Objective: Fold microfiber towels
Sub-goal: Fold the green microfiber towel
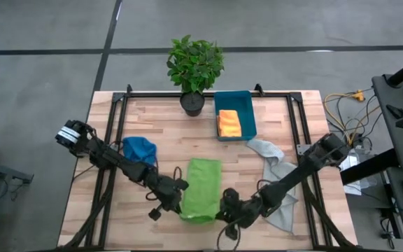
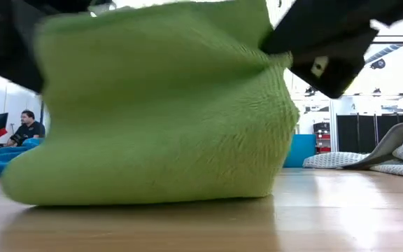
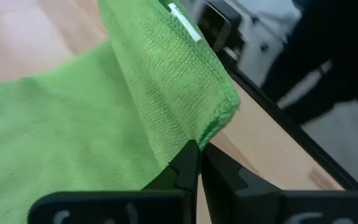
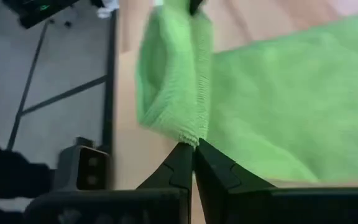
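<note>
A lime green towel (image 1: 201, 187) lies in the middle of the table. Its near part is raised into a bulging fold (image 2: 152, 112) whose underside rests on the wood. My left gripper (image 1: 181, 194) is shut on the towel's left side and my right gripper (image 1: 224, 204) on its right side. A blue towel (image 1: 140, 148) lies crumpled at the left. A pale grey towel (image 1: 274, 175) lies under my right arm. An orange towel (image 1: 229, 123) lies in the teal bin (image 1: 250, 115). My left gripper pinches a hemmed corner of the green towel (image 3: 205, 135) between its two fingers, slanting down from the table's left. The cloth rises from the fingers and drapes back onto the flat part. My right gripper pinches the towel's other raised corner (image 4: 191, 135) between its two fingers, slanting down from the right. The edge there is doubled over into a roll.
A potted plant (image 1: 194, 66) stands at the far edge beside the teal bin. A black frame rail (image 1: 119, 112) runs along the table's sides. Bare wood lies near the front edge. People sit in the room behind (image 2: 26, 126).
</note>
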{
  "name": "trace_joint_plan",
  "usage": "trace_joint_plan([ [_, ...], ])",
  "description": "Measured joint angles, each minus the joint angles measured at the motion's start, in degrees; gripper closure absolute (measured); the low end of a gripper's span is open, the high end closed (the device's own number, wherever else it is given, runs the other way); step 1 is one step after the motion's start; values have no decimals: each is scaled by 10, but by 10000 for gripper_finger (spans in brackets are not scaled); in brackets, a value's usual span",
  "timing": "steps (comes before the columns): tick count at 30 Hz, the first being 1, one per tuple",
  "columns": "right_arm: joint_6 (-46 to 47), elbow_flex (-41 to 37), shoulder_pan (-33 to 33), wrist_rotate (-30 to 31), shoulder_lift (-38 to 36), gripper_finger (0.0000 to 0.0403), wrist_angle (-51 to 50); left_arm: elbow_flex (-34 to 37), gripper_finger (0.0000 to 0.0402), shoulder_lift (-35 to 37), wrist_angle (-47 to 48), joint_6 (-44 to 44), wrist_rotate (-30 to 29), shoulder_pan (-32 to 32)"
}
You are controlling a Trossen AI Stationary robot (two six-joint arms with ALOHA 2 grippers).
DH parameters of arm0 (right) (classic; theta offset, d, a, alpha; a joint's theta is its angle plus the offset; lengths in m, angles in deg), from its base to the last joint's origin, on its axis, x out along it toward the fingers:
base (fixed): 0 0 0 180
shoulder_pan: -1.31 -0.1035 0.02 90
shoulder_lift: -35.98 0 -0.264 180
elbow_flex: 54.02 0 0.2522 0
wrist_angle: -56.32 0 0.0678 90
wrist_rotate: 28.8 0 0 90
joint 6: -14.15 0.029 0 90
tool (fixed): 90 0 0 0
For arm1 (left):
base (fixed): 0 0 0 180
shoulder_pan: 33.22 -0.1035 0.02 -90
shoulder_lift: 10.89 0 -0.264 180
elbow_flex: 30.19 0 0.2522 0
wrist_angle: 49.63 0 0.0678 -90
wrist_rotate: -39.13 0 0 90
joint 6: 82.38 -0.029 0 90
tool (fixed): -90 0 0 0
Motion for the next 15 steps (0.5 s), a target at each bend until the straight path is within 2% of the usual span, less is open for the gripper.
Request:
trace_joint_plan([
  [5,19,-66,14,3,-44,395,13,45,401,14,-80,45,-17,-34],
  [15,20,-126,69,-7,-72,395,32,76,401,39,-80,56,-18,-98],
])
